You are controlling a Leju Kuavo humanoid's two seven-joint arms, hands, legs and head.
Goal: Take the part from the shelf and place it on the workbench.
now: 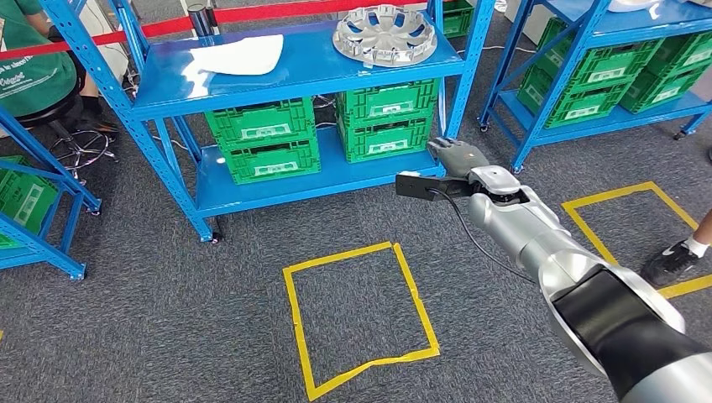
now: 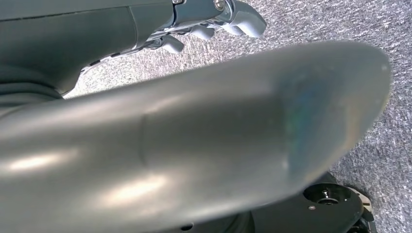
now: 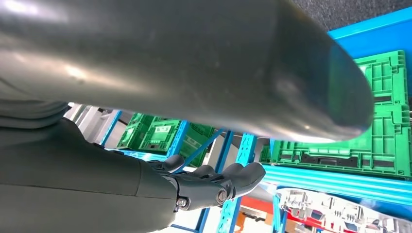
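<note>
— Where is the part?
— The silver wheel cover (image 1: 384, 34) lies flat on the top level of the blue shelf (image 1: 302, 80) ahead of me, towards its right end, well apart from a white sheet (image 1: 238, 54) lying to its left on the same level.

— And your right hand?
— My right hand (image 1: 458, 155) is raised in front of the shelf's right post, beside the green crates (image 1: 388, 119) on the lower level, well below the wheel cover. Its fingers (image 3: 233, 177) are stretched out and hold nothing.

— Your left hand?
— My left hand (image 2: 214, 22) hangs over the grey carpet (image 2: 350, 24), fingers slightly curled, nothing in them.

— Anything nearby?
— A yellow tape square (image 1: 361, 315) on the floor.
</note>
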